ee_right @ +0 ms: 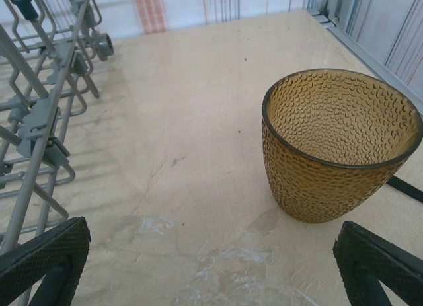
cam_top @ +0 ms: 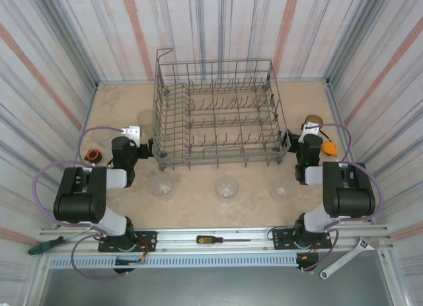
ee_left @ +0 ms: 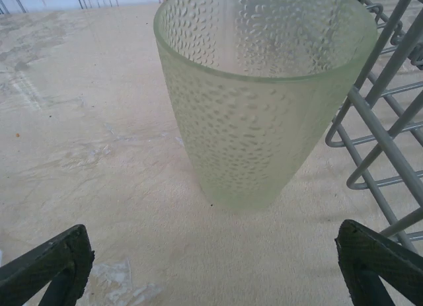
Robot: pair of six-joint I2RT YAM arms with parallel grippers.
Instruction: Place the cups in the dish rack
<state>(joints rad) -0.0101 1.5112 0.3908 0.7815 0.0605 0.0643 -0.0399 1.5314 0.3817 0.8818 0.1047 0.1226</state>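
Observation:
The grey wire dish rack (cam_top: 218, 114) stands mid-table with no cup in it. A pale green dimpled cup (ee_left: 261, 101) stands upright just left of the rack (ee_left: 383, 121), ahead of my open left gripper (ee_left: 211, 269), whose fingers (ee_left: 46, 266) are short of it. In the top view this cup (cam_top: 145, 117) is beyond the left gripper (cam_top: 130, 139). An amber-brown cup (ee_right: 337, 144) stands right of the rack (ee_right: 39, 114), ahead and to the right of my open right gripper (ee_right: 211, 266). From above, the amber cup (cam_top: 312, 119) lies beyond that gripper (cam_top: 307, 135). Three clear cups (cam_top: 227, 186) sit in front of the rack.
Small orange round objects lie at the left (cam_top: 92, 155) and right (cam_top: 328, 147). On the near rail lie a yellow-handled screwdriver (cam_top: 215, 240), a green one (cam_top: 43, 246) and a wrench (cam_top: 347, 258). Striped walls enclose the table on three sides.

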